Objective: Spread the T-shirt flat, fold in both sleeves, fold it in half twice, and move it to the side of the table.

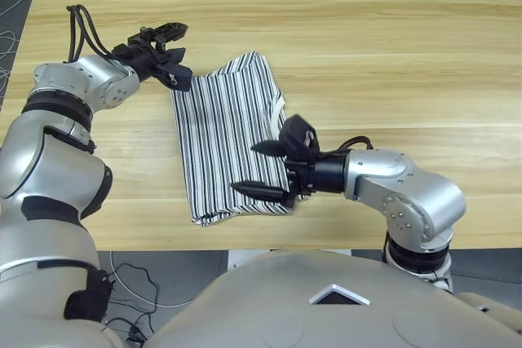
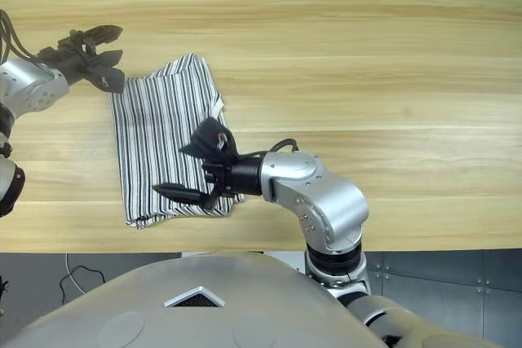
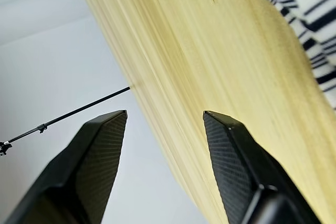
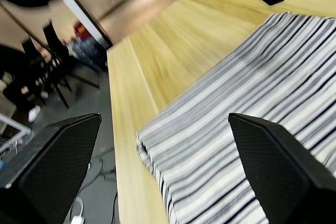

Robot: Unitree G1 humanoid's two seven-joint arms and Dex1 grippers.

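Note:
The striped T-shirt (image 1: 224,140) lies on the wooden table (image 1: 391,55), folded into a long narrow rectangle that runs from the middle toward the near edge. My left gripper (image 1: 173,53) is open at the shirt's far left corner, with nothing between its fingers; in the left wrist view the gripper (image 3: 165,114) faces bare wood, with the striped cloth (image 3: 315,24) off to one side. My right gripper (image 1: 258,169) is open over the shirt's near right part, its fingers spread above the stripes (image 4: 252,93).
Bare wood stretches to the right of the shirt and beyond it. The table's near edge (image 1: 326,244) runs just below the shirt's near end. Cables (image 1: 139,283) lie on the floor under the near left corner.

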